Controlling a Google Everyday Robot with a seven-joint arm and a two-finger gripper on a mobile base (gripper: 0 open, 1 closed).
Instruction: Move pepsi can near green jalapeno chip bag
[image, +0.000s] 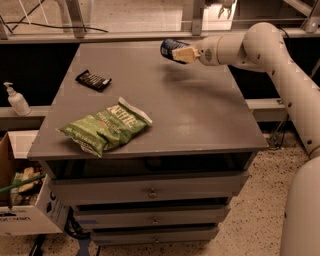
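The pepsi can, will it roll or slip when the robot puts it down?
The pepsi can is held tilted in the end effector, above the table's far edge. Being round, it would probably roll if released sideways. Its smooth wall may slip; it looks light.

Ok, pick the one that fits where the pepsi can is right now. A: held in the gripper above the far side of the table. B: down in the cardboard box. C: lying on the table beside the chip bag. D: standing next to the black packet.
A: the gripper is shut on the pepsi can, carrying it tilted over the table's far side, well away from the green jalapeno chip bag.
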